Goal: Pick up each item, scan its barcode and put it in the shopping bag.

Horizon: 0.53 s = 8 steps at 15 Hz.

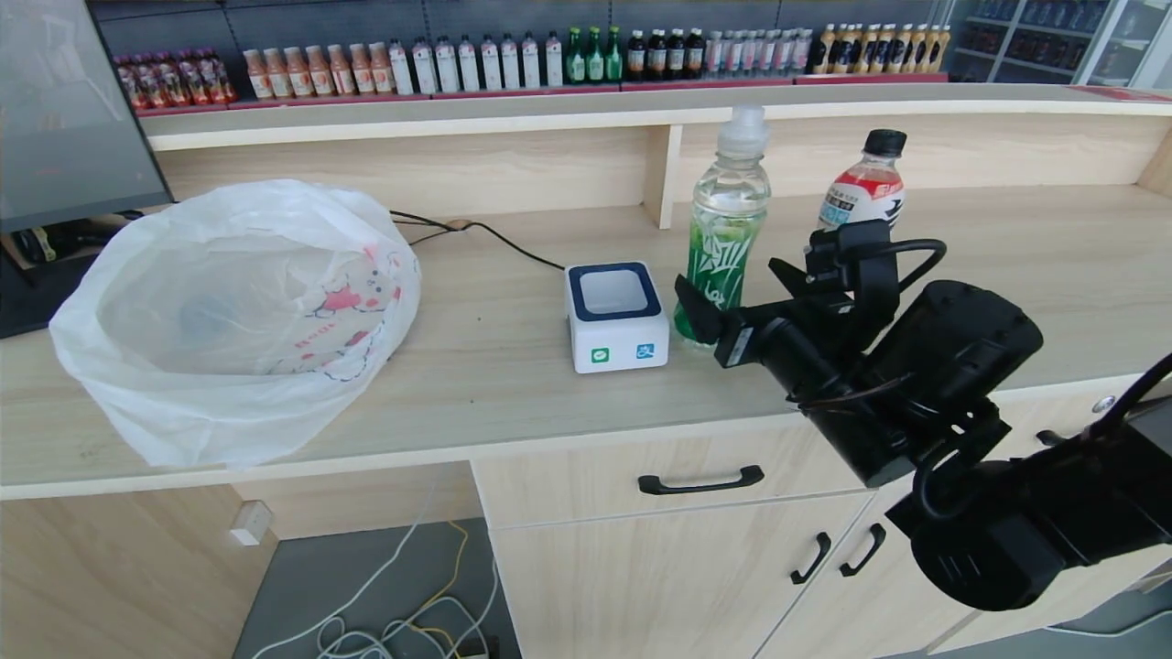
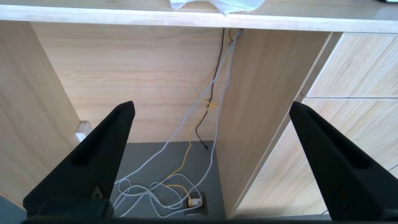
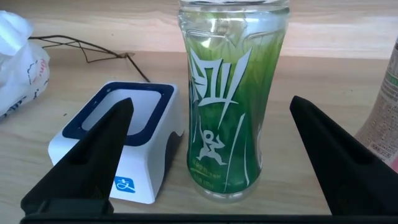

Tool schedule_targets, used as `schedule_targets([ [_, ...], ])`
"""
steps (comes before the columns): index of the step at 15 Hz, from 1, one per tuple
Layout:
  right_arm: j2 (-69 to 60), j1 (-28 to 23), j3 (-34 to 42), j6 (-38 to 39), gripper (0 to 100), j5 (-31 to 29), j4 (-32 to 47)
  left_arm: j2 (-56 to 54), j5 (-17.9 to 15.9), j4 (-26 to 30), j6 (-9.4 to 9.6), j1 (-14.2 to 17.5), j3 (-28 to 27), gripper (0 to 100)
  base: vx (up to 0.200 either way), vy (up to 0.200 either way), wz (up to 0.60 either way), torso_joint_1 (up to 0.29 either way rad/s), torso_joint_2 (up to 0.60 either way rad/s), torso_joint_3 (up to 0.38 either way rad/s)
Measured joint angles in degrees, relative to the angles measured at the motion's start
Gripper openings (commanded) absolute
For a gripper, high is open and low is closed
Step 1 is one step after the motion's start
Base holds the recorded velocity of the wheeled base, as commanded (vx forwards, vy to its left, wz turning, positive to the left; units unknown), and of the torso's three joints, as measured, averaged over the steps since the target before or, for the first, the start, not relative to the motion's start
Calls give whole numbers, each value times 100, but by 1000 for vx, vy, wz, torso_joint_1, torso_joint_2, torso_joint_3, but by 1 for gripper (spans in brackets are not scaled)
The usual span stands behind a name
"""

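Note:
A clear bottle with a green label stands upright on the wooden counter, just right of the white scanner box with a blue-rimmed top. My right gripper is open at the bottle's lower half, one finger on each side and neither visibly touching it. A second bottle with a black cap and a white-red label stands behind to the right. The white plastic shopping bag sits open at the counter's left. My left gripper is open and empty, above counter height.
A black cable runs across the counter behind the scanner. A raised wooden shelf with a divider backs the counter. A dark monitor stands at the far left. Drawers with black handles lie below, and loose cables cover the floor.

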Motion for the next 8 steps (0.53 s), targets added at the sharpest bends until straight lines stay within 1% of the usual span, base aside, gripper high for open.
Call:
schedule_targets([
  [4,20,-10,-723,-6,100,-249,987,0,0,0,0,2,0,100,0,0,0,0,0,0],
  [6,24,-35,-918,-9,100,-401,1253,0,0,0,0,-2,0,100,0,0,0,0,0,0],
  [8,46,-132,-1006,-15,100,-449,1292,0,0,0,0,0,0,100,0,0,0,0,0,0],
])
